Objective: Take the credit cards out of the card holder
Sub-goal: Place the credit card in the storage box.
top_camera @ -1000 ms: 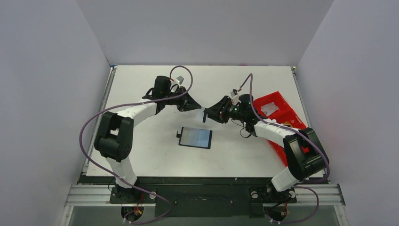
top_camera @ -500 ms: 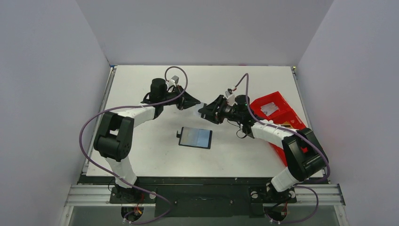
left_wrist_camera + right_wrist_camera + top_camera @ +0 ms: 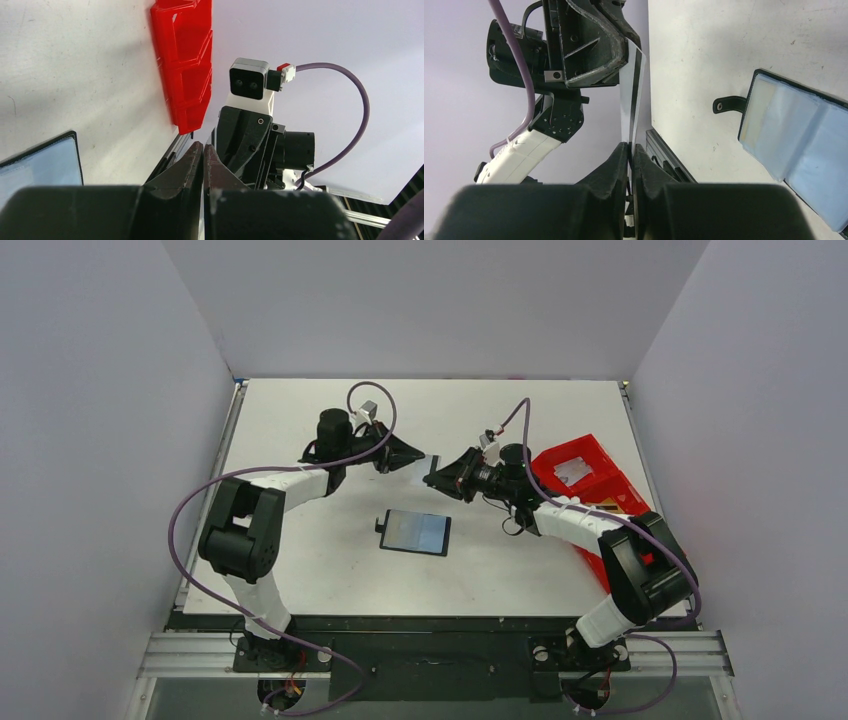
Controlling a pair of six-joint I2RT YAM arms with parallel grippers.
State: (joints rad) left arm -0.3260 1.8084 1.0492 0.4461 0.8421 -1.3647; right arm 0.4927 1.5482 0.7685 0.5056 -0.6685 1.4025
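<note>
The jaws of the left arm (image 3: 418, 459) are pressed together on one end of a thin pale card (image 3: 628, 100). The jaws of the right arm (image 3: 438, 474) are closed on the opposite end, so both hold it in the air above the middle of the white tabletop (image 3: 320, 570). From the right wrist the card shows edge-on, a light face with a dark side. The card holder (image 3: 415, 532) lies apart from both arms, flat and open on the tabletop nearer the bases, with its blue-grey inner face up and its small black tab (image 3: 729, 104) sticking out from its left edge. A red tray (image 3: 600, 485) sits along the tabletop's right edge, well apart from the holder.
</note>
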